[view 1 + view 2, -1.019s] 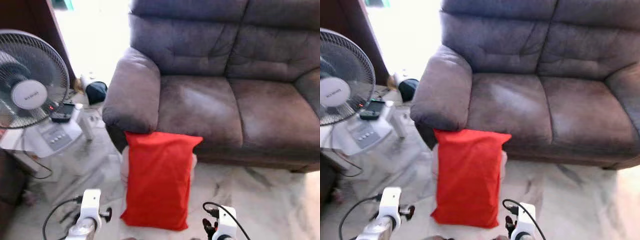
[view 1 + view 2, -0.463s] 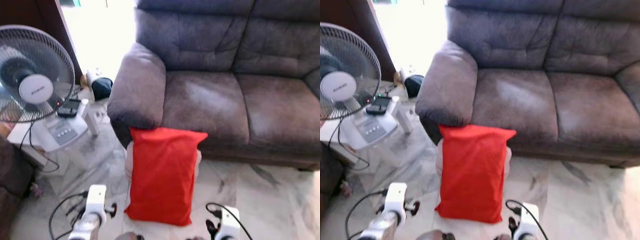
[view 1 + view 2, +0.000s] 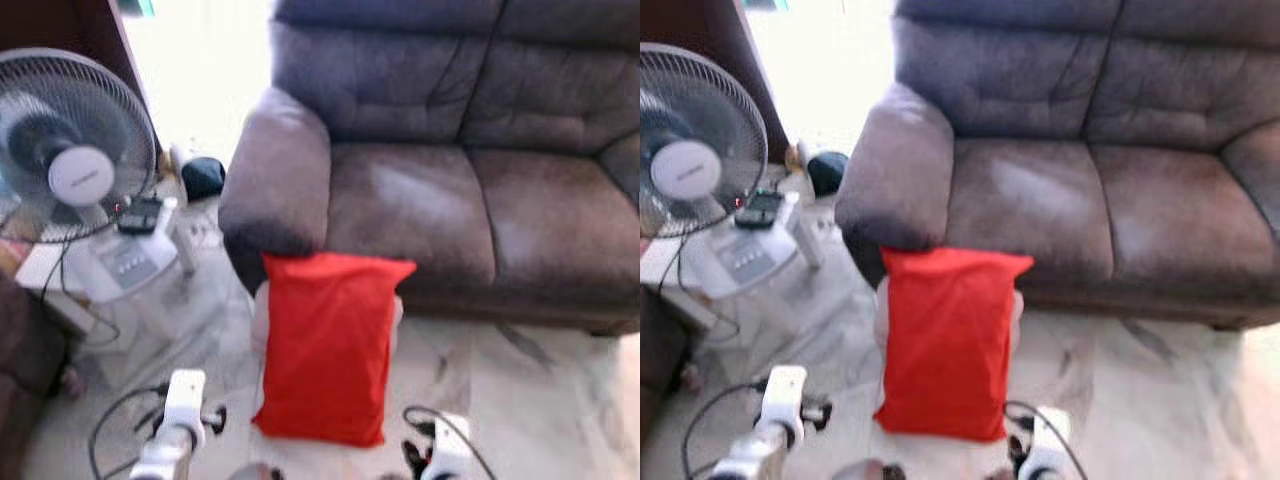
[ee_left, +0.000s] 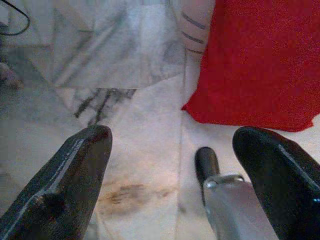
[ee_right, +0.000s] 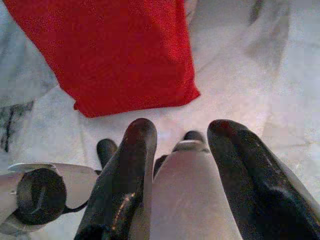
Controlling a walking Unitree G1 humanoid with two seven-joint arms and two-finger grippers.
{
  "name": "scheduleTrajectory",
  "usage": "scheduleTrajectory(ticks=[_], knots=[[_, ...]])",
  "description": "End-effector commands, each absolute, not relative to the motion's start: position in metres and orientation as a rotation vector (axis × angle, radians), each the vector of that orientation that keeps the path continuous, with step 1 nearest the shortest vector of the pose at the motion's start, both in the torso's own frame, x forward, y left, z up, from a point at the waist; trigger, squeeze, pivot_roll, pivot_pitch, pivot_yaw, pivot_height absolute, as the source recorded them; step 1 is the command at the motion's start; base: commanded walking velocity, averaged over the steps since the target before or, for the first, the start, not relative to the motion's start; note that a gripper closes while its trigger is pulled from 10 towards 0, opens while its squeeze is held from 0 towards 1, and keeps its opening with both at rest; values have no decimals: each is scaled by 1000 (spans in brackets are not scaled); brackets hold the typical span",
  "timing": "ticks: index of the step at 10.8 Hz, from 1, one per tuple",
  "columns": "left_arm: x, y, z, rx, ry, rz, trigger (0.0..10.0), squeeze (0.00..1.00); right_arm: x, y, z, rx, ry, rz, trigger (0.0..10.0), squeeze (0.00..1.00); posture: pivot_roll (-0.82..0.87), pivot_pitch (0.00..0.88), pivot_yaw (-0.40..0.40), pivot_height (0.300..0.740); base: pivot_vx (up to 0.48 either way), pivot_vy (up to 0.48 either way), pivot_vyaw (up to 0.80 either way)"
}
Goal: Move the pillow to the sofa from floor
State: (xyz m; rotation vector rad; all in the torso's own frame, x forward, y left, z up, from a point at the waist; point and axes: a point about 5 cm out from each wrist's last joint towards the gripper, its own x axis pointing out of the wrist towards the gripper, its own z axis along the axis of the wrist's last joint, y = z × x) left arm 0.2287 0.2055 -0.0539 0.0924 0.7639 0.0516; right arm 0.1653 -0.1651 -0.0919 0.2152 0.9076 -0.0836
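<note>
- Left eye view shows the red pillow (image 3: 327,345) lying on the marble floor (image 3: 520,400), its far end up against the front of the sofa (image 3: 440,200) below the armrest (image 3: 277,170).
- Left claw (image 4: 172,165) hangs low over the floor near the pillow's near corner, its two black fingers (image 4: 75,180) spread wide apart, grasping nothing.
- Right claw (image 5: 177,165) hovers just short of the pillow's near edge, fingers parted and released.
- A standing fan (image 3: 72,150) sits to the robot's left, well apart from the pillow, with a dark object (image 3: 203,175) on the floor beyond it.
</note>
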Motion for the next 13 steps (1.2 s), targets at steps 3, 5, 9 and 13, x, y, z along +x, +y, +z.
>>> scheduleTrajectory(ticks=[3, 5, 9, 13], knots=[[224, 202, -58, 80, 775, 35, 10000, 0, 160, -171, -94, 212, 921, -107, 10000, 0, 40, 113, -13, 719, 0, 0, 0], [224, 201, -58, 81, 780, 25, 10000, 0, 160, -171, -94, 215, 920, -107, 10000, 0, 39, 113, -12, 719, 0, 0, 0], [223, 197, -59, 74, 787, 7, 10000, 0, 161, -171, -93, 218, 906, -106, 10000, 0, 35, 109, -13, 719, 127, 0, 0], [223, 195, -59, 72, 788, 6, 10000, 0, 161, -173, -93, 205, 908, -109, 10000, 0, 33, 86, -10, 719, 255, 0, 0]])
